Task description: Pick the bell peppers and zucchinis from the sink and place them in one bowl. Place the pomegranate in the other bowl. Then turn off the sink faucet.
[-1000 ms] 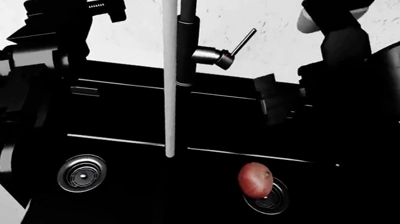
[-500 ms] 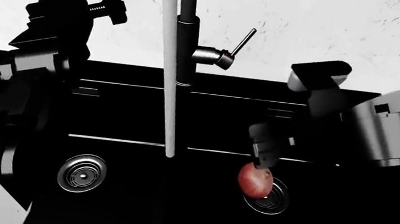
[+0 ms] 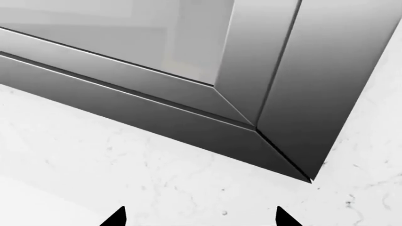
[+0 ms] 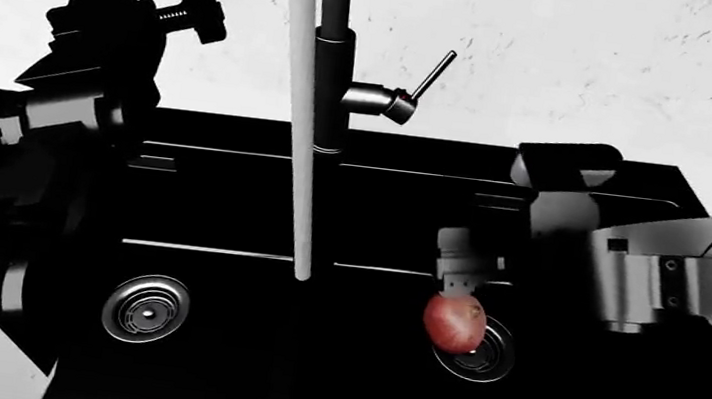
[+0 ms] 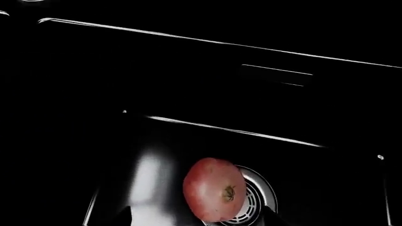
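Note:
The red-pink pomegranate point(image 4: 454, 323) rests on the steel drain point(image 4: 483, 355) of the right basin of the black sink point(image 4: 368, 221). My right gripper point(image 4: 466, 273) hangs just above it, open; in the right wrist view the pomegranate point(image 5: 212, 195) lies ahead, between the dark fingertips point(image 5: 113, 219). My left gripper point(image 3: 199, 219) is open and holds nothing, raised at the back left and facing a grey window frame point(image 3: 251, 94). The sink faucet point(image 4: 331, 66) stands behind the divider with its lever point(image 4: 433, 72) tilted up to the right. Bell peppers, zucchinis and both bowls are out of view.
A pale straight stream point(image 4: 299, 133) falls beside the faucet pipe down to the basin divider. The left basin has its own drain point(image 4: 146, 310). White speckled counter point(image 4: 586, 75) runs behind the sink. My left arm point(image 4: 55, 125) covers the sink's left end.
My right arm has come down from counter height into the right basin, and its gripper is now just above the pomegranate. The left arm and the pomegranate have not moved.

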`<state>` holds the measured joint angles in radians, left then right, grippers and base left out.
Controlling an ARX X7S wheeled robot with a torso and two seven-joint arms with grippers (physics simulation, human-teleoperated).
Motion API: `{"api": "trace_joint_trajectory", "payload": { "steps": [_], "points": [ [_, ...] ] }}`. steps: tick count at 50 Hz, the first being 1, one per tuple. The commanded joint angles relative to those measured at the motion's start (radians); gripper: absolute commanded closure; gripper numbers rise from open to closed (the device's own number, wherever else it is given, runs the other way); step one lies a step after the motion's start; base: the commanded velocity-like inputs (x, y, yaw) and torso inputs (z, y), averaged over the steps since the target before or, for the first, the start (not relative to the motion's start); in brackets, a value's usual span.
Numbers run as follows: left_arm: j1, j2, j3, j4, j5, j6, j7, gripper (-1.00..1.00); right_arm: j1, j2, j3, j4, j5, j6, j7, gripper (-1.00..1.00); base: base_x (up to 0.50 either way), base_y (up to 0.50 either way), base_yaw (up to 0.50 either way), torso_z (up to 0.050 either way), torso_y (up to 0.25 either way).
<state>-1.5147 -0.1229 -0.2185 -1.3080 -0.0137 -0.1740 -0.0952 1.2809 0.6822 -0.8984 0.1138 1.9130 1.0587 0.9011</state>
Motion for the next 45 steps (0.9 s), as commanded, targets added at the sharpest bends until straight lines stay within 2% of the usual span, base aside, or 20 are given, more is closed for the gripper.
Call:
{"api": "trace_joint_trajectory", "payload": {
  "steps": [1,14,29,45],
  "points": [
    [0.001,-0.001,0.001,0.000,0.003,0.005,0.001,-1.00,-0.071,0.021,0.007,-0.099,-0.120,-0.090,0.005,-1.00,0.00,0.00,0.00,0.000,0.000],
    [0.007,-0.001,-0.001,0.000,0.003,0.007,0.006,-1.00,-0.082,-0.024,-0.037,-0.034,-0.250,-0.114,-0.076,-1.00,0.00,0.00,0.00,0.000,0.000],
    [0.004,-0.001,-0.002,0.000,0.003,0.003,0.009,-1.00,-0.050,-0.088,-0.107,0.041,-0.291,-0.049,-0.133,-1.00,0.00,0.00,0.00,0.000,0.000],
    [0.005,0.001,-0.002,0.000,0.005,0.003,0.012,-1.00,-0.050,-0.119,-0.144,0.126,-0.387,-0.087,-0.224,-1.00,0.00,0.00,0.00,0.000,0.000]
  ]
}}
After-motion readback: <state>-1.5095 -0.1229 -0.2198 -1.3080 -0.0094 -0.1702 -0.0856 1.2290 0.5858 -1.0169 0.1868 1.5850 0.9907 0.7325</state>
